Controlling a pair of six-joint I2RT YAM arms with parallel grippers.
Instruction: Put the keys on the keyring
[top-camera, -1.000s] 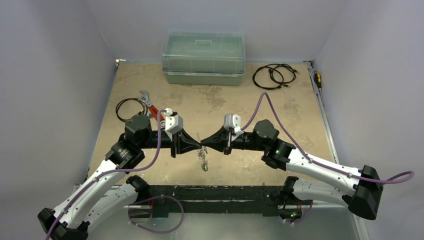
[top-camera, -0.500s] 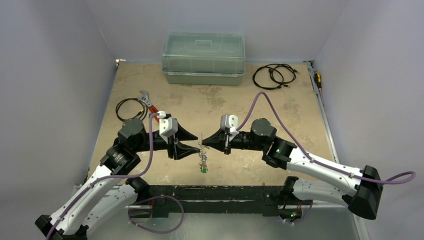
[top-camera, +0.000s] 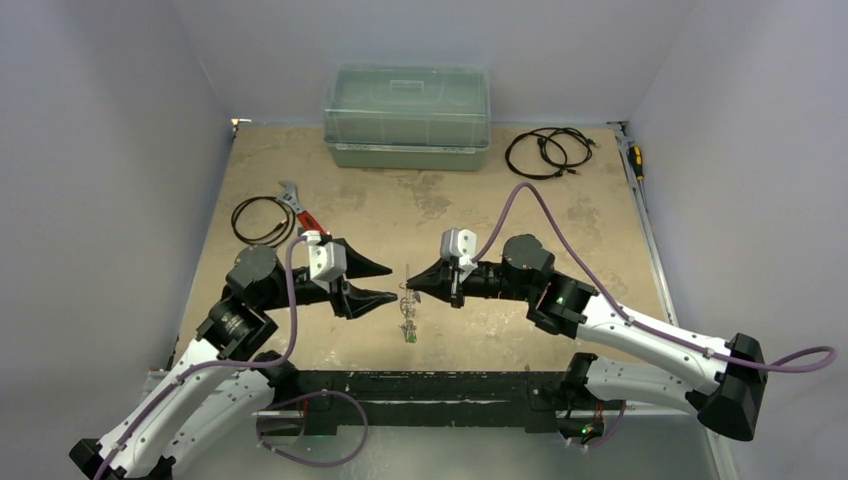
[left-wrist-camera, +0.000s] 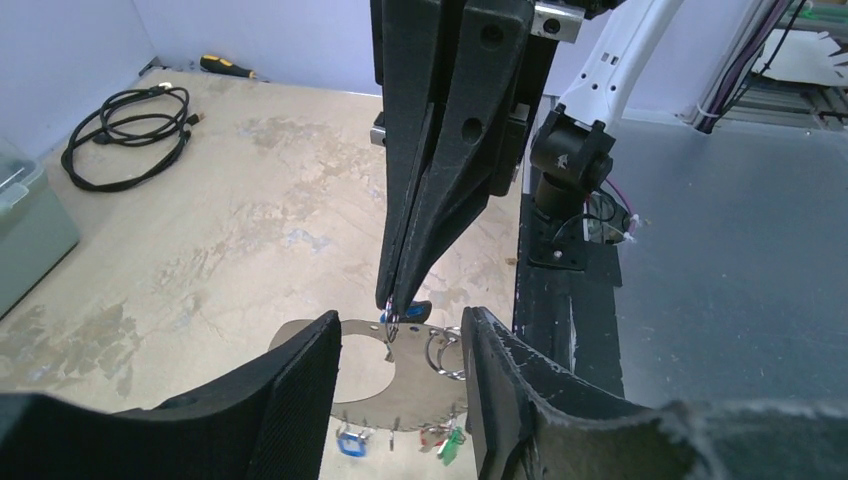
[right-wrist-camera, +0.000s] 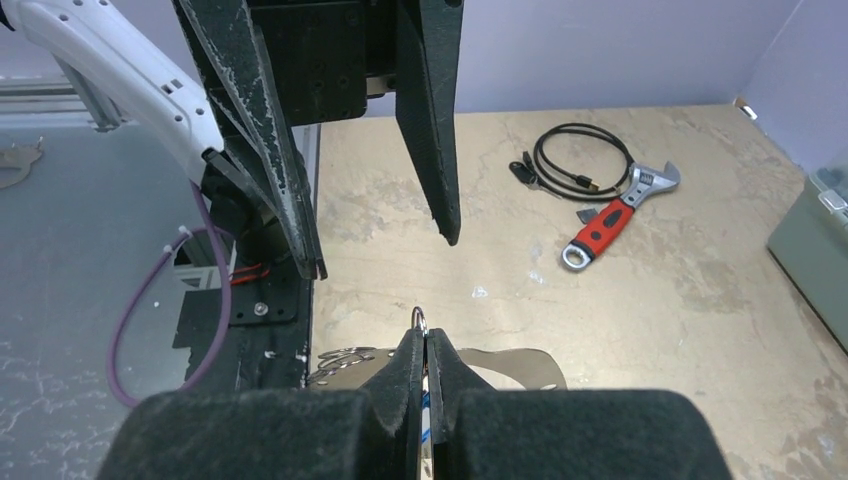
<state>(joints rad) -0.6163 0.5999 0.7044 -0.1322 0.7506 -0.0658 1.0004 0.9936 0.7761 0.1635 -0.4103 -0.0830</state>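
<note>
My right gripper (top-camera: 409, 284) is shut on a small split ring (right-wrist-camera: 419, 319) poking out past the tips. The keyring (left-wrist-camera: 400, 372), a flat silvery-grey loop, hangs from that ring just below the tips and shows in the top view (top-camera: 407, 310). Keys dangle from its lower edge, one with a blue tag (left-wrist-camera: 348, 441) and others with red and green tags (left-wrist-camera: 447, 442). My left gripper (top-camera: 392, 283) is open and empty, just left of the right gripper's tips. In the left wrist view its fingers (left-wrist-camera: 300, 380) stand either side of the keyring.
A lidded green box (top-camera: 406, 118) stands at the back. Black cable coils lie at back right (top-camera: 548, 152) and at left (top-camera: 258, 218), with a red-handled wrench (top-camera: 300, 212) beside the left one. A screwdriver (top-camera: 634, 160) lies at the right edge. The black base rail (top-camera: 420, 385) runs along the front.
My left gripper has opened and drawn back to the left, away from the right gripper's tips. The right gripper has stayed shut, and the keyring now hangs from it alone.
</note>
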